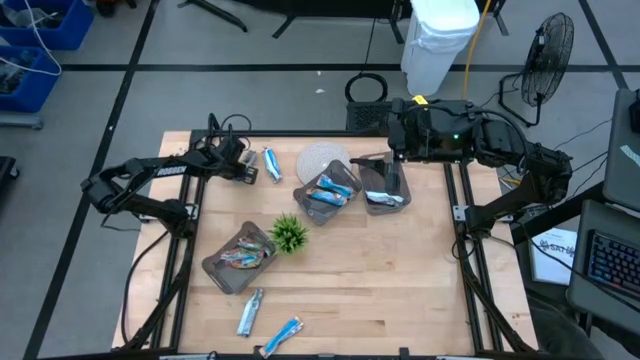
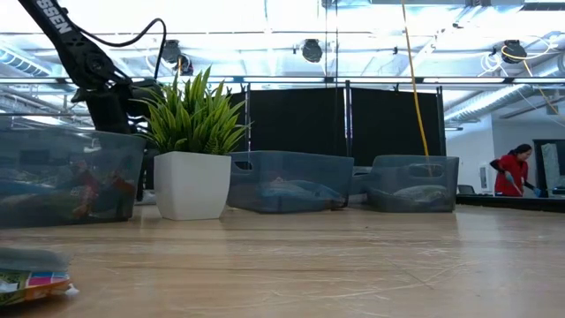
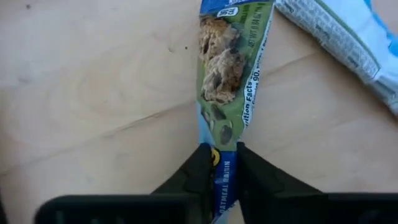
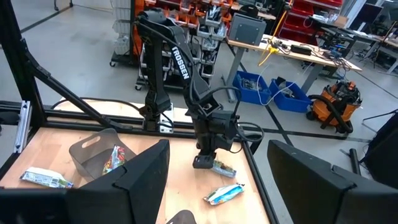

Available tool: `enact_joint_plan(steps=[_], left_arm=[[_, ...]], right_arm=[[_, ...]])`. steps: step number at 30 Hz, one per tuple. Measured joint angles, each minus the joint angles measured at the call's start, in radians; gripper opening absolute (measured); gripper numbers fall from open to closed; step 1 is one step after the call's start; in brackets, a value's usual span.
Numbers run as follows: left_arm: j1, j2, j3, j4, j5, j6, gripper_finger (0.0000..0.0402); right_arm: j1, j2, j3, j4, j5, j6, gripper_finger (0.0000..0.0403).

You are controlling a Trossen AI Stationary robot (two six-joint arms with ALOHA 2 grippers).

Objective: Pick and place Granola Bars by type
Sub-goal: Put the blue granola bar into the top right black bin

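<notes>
Left gripper [image 3: 219,167] pinching green bar [image 3: 231,68]; blue bar [image 3: 339,34] just beside.

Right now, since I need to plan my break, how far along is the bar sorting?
Done: three trays already hold bars. In hand: the left hand pinches a green-labelled bar on the table's far left. Left: a bar beside it and two near the front edge. The right hand waits open over the rightmost tray.
</notes>
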Motion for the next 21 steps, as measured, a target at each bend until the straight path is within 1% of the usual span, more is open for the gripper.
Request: enact_joint_plan(steps=[4,6,10,17,19,21], left_arm=[[-0.012,-0.005,0.002,0.0,0.041,-0.093,0.0023],[-0.03,-0.015,0.002,-0.002,0.071,-0.119,0.0021],[-0.076,-0.062,0.002,0.0,0.098,-0.185,0.0017],[-0.187,-0.218,0.002,0.014,0.093,-0.323,0.0014],[-0.232,-0.274,0.011,0.027,0.074,-0.343,0.0014],[-0.28,-0.32,0.038,0.027,0.035,-0.354,0.0013]], right_arm=[[0.0,0.0,0.0,0.0,0.0,0.0,0.0263],[0.0,0.0,0.0,0.0,0.0,0.0,0.0263],[0.0,0.0,0.0,0.0,0.0,0.008,0.0263],[0.0,0.0,0.0,0.0,0.001,0.018,0.0263],[0.0,0.0,0.0,0.0,0.002,0.021,0.0263],[0.0,0.0,0.0,0.0,0.002,0.034,0.0263]])
